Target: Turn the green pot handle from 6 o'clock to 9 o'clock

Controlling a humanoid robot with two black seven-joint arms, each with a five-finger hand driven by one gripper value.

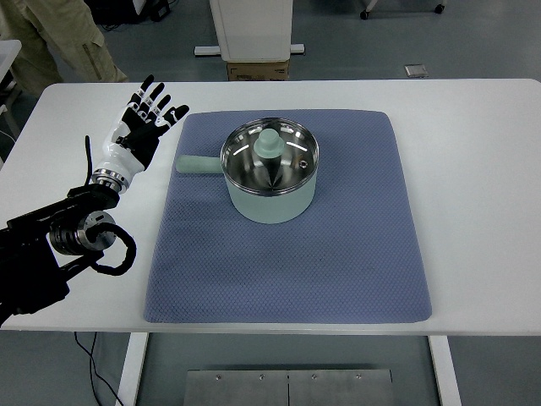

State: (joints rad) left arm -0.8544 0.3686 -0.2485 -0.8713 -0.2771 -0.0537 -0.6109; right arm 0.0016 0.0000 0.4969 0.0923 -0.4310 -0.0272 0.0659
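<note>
**Handle at nine, hand close by: risk of a knock**

Although the pot (272, 182) sits upright on the blue mat (338, 271), toward the mat's far edge and left of its middle, its handle (196, 164) already points to the table's (482, 169) left edge, which reads as nine o'clock, so the turn looks done; what remains, as I judge it, is a clean retreat.

With its fingers spread and nothing held, the left hand (142, 123) hovers over bare table just off the mat's far-left corner, near the handle but apart from it; the right arm is out of view.

A sweep back toward the mat could clip the handle and spin the pot off nine; a low pass could drag the mat's edge and shift the pot with it; a person stands past the table's far-left corner, near the arm's side.
</note>
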